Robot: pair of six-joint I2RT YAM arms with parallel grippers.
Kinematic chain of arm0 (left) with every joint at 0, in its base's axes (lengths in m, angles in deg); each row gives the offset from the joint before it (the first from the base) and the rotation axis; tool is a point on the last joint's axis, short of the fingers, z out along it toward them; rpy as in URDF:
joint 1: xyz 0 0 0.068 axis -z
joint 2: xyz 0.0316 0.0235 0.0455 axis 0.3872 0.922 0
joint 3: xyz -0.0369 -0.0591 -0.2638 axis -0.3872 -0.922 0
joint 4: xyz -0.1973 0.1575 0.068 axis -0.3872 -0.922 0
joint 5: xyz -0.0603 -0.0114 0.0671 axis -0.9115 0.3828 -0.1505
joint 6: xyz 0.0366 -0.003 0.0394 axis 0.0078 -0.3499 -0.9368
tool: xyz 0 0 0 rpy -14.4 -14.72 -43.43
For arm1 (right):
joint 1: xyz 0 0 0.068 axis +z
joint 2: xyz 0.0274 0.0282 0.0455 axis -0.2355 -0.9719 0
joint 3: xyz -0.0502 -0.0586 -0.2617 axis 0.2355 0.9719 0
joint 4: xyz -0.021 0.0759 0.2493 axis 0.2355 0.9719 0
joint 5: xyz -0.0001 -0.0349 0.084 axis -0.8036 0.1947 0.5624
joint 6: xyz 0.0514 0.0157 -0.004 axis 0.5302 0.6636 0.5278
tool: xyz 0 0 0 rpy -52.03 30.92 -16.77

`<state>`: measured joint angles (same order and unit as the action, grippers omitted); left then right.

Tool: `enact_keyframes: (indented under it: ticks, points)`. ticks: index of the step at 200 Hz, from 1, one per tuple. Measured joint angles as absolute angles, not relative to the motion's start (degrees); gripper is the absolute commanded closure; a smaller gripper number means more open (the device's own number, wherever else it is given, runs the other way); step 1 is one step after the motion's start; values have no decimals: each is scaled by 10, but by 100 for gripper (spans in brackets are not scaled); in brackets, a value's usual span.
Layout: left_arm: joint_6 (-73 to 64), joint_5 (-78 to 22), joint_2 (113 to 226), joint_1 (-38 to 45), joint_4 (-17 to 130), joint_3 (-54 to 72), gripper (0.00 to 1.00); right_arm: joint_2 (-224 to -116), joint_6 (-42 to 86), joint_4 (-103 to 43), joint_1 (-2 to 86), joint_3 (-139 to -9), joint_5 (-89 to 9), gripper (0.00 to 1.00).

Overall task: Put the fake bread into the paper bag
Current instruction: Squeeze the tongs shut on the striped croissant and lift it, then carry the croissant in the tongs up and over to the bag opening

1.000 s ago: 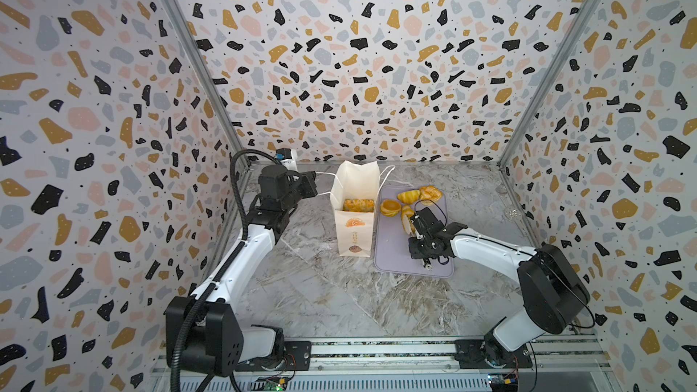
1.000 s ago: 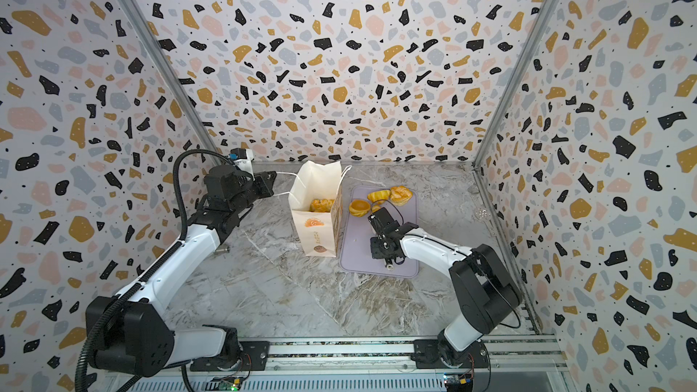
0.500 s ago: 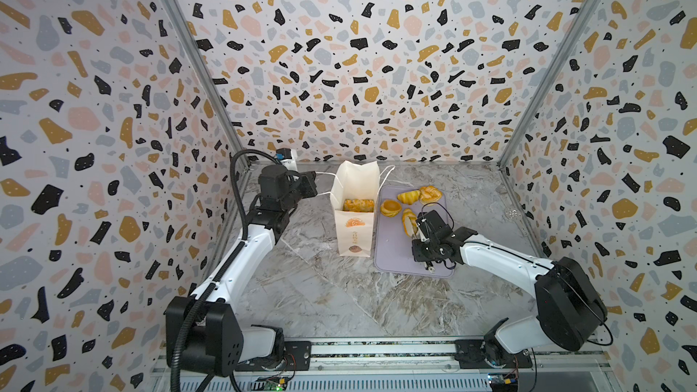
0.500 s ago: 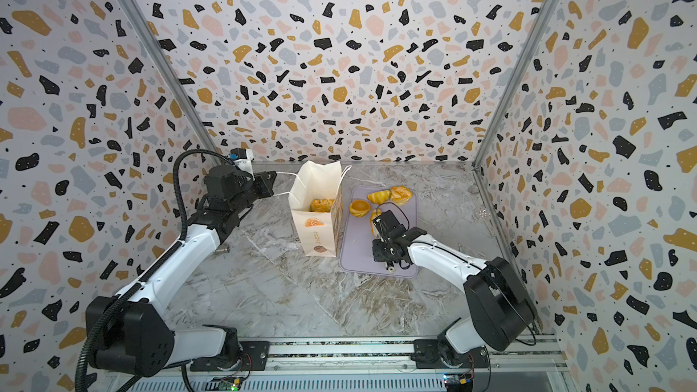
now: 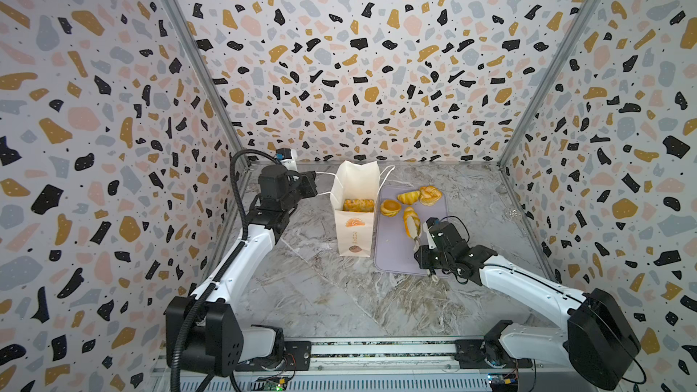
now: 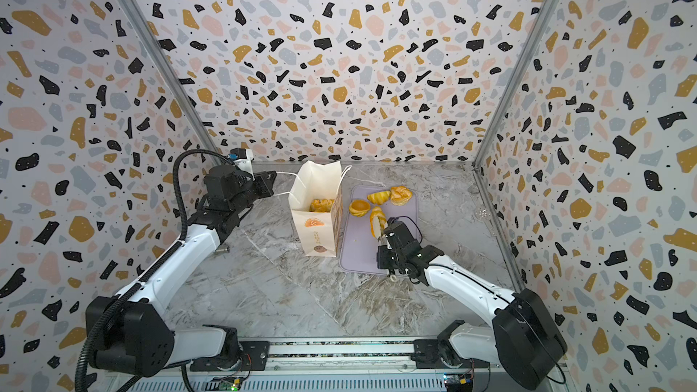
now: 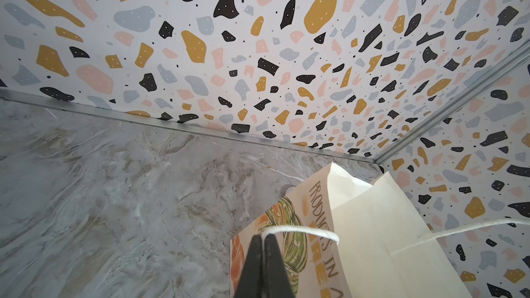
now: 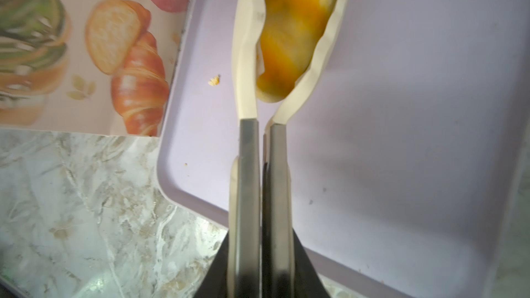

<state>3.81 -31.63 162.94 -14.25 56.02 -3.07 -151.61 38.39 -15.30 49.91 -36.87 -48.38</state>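
Note:
The cream paper bag [image 5: 354,228] [image 6: 317,228] stands upright and open, with one golden pastry [image 5: 358,204] inside. My left gripper [image 5: 315,182] [image 7: 263,237] is shut on the bag's white string handle [image 7: 304,230], to the left of the bag. My right gripper [image 5: 423,247] [image 8: 262,253] is shut on metal tongs [image 8: 249,167]. Their cream tips clasp a striped roll [image 5: 410,220] [image 8: 289,38] over the lilac tray [image 5: 396,262]. A round bun [image 5: 390,208], a croissant-like roll [image 5: 408,196] and a knotted bun [image 5: 430,195] lie on the tray's far end.
The tray lies against the bag's right side on the marble tabletop [image 5: 320,288]. Patterned walls close in the left, back and right. A small clear object [image 5: 513,213] lies near the right wall. Crumbs [image 8: 214,81] dot the tray.
The right arm has swung outward and the gripper has drawn slightly right, and the tongs have closed on the striped roll. The left arm and the bag have not moved.

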Motion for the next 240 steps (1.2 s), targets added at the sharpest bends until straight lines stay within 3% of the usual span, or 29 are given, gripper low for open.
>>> enact_keyframes:
  ticks: [169,240]
  points:
    - [37,-322,1627,-142,560,-31,100,-1442,365,-250,498,-345,-489,77]
    - [37,-322,1625,-142,561,-31,100,-1427,356,-249,497,-396,-496,78]
